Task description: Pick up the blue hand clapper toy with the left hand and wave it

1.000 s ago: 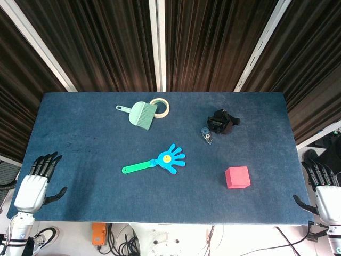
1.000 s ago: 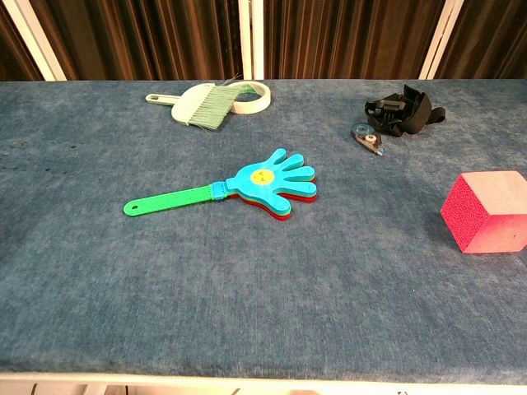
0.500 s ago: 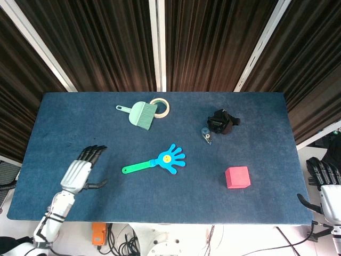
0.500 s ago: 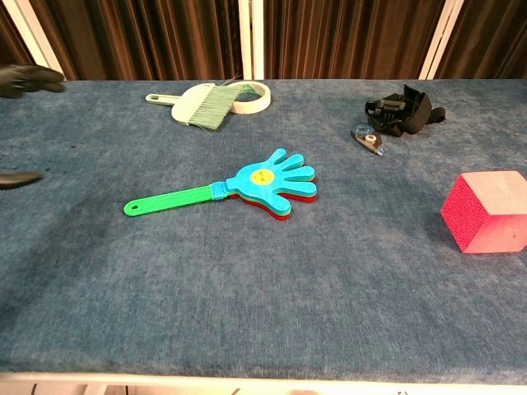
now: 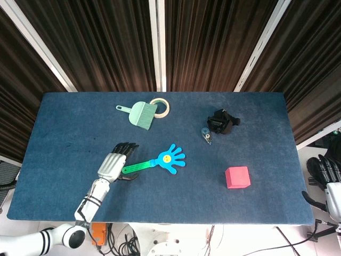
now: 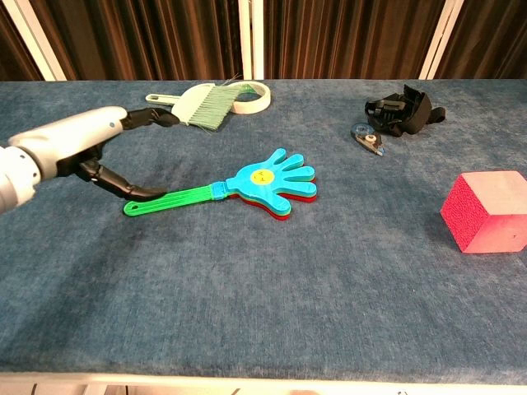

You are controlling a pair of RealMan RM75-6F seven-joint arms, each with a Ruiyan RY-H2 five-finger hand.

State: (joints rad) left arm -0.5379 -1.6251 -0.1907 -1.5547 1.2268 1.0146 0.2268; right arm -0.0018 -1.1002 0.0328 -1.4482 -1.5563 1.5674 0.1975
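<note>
Looks like a robot lab setup. There's a table covered in blue felt, backed by dark curtains. Loose cables dangle underneath.

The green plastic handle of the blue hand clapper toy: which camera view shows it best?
The chest view: the green plastic handle lies large and side-on, with the left robot hand beside its end. The head view shows the handle from above, small.

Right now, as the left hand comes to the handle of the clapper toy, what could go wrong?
1. The left hand is open at the tip of the green handle; a grip so near the end may slip when waving.
2. The clapper toy lies flat, so the fingers may push it along the table instead of getting under it.
3. A wide wave might hit the brush nearby.
</note>
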